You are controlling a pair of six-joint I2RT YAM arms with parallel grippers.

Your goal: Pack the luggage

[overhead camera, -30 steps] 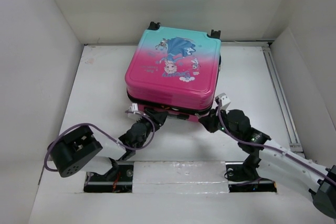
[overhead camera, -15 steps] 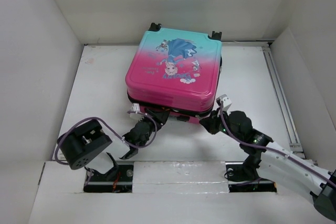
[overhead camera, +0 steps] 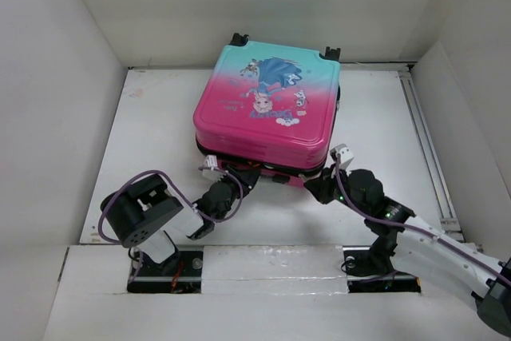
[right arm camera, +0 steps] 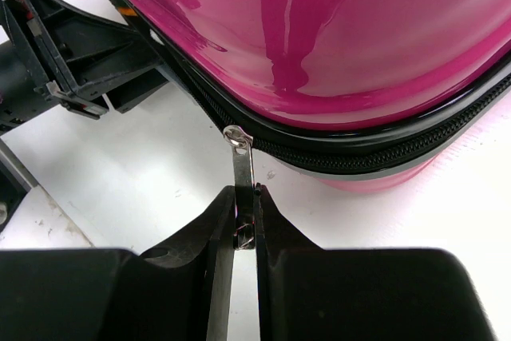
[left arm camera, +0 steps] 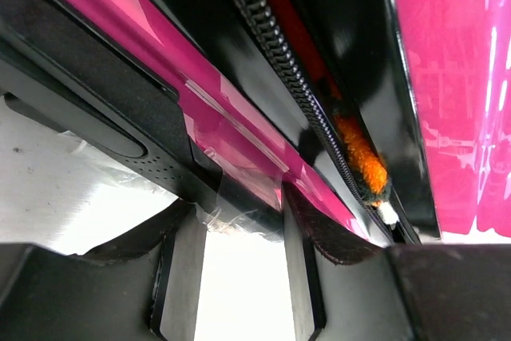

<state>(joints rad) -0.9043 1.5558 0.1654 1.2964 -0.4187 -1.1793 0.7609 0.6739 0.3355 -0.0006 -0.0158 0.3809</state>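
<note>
Luggage (overhead camera: 266,113): small hard-shell case, lying flat on table, printed face up. Glossy shell, teal at far end fading to pink at near end; cartoon figure in blue dress mid-lid. Two black wheels (overhead camera: 238,39) at far edge. Lid down. Black zipper (left arm camera: 279,61) unjoined along near edge, closed past near right corner. Silver zipper pull (right arm camera: 240,167) sticking outward there.

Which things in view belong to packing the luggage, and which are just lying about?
Belongs to the job:
luggage
its zipper pull, pinched by the right gripper
left gripper, gripping the luggage's near edge
orange fuzzy item showing in the zip gap

Just there:
table
rail along its right side
</note>
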